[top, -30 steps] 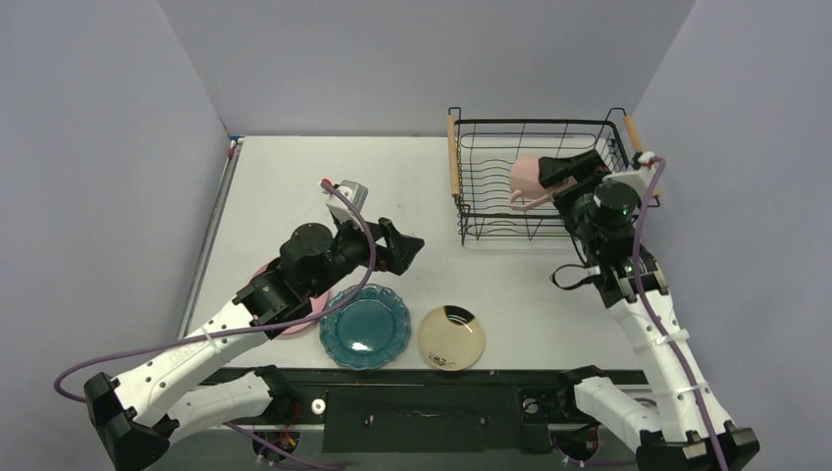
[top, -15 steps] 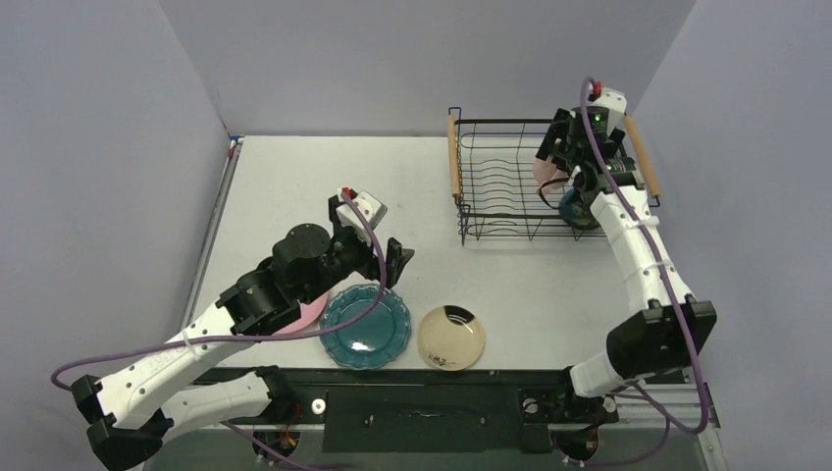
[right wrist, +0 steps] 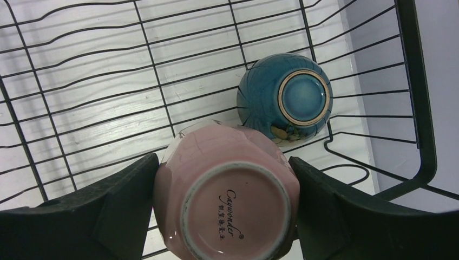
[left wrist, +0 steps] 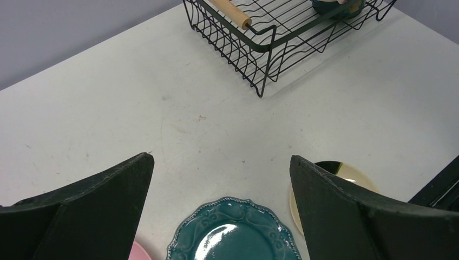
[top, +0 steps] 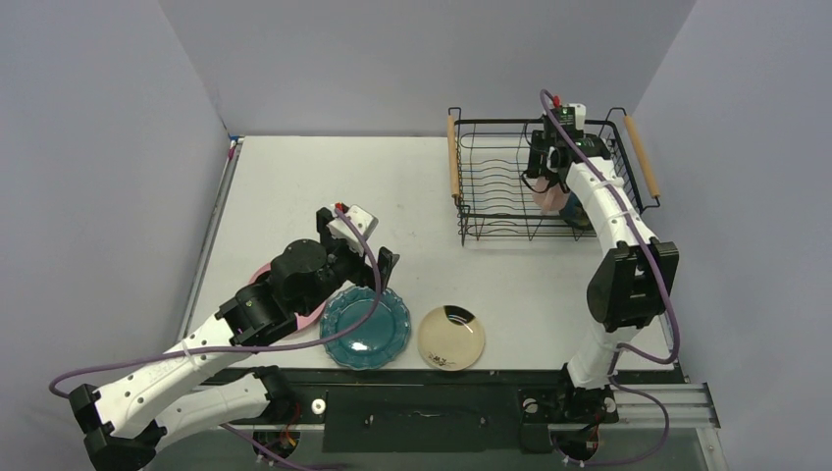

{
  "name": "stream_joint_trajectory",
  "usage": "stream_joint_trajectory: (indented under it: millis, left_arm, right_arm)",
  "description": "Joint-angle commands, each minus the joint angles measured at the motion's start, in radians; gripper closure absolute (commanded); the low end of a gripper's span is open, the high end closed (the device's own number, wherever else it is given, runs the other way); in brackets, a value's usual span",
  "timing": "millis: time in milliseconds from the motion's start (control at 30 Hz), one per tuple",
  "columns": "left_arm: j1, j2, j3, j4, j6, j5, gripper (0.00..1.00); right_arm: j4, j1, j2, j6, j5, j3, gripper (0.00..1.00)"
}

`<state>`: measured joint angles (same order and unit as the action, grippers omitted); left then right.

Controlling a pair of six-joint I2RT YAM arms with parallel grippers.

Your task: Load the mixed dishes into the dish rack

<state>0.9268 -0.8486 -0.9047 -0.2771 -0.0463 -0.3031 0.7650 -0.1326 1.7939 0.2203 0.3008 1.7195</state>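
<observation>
My right gripper (right wrist: 223, 161) is shut on the pink cup (right wrist: 227, 206), base toward the camera, low inside the black wire dish rack (top: 491, 177). In the top view the cup (top: 546, 199) sits in the rack's right half. The dark-teal bowl (right wrist: 284, 100) lies upside down on the rack floor just beyond the cup. My left gripper (left wrist: 221, 158) is open and empty, hovering over the far edge of the teal scalloped plate (top: 365, 327). The cream dish (top: 451, 337) lies to the right of that plate. The pink plate (top: 312, 312) is mostly hidden under my left arm.
The rack's wooden handles (top: 453, 157) run along its left and right sides. The rack's near corner (left wrist: 254, 49) shows in the left wrist view. The table's front edge (top: 412, 371) runs just below the plates.
My right arm has swung left from the rack's right rim and carried the pink cup down into the rack beside the bowl. My left gripper has drawn back toward the teal plate.
</observation>
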Motion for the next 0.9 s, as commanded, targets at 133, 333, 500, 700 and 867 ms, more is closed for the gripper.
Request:
stream_joint_trajectory:
  millis: [133,333,500,700,867]
  left_arm:
    - [-0.013,0.01,0.002,0.065,0.003,-0.016,0.03]
    - [-0.017,-0.003,0.003,0.067,-0.003,-0.001,0.04]
    - [-0.017,-0.012,0.002,0.068,-0.003,0.006,0.03]
    - [-0.022,-0.018,0.002,0.067,-0.006,0.009,0.03]
    - [-0.023,-0.024,0.003,0.067,-0.006,0.01,0.04]
  right_arm:
    - [-0.052,0.001,0.046,-0.003,0.078,0.026,1.0]
    - [-0.094,0.007,0.07,0.0,0.102,-0.008,1.0]
    - [-0.119,0.014,0.103,-0.002,0.095,-0.022,1.0]
    - [-0.182,0.016,0.13,0.014,0.059,-0.05,1.0]
    - [-0.257,0.016,0.132,0.014,0.077,-0.095,1.0]
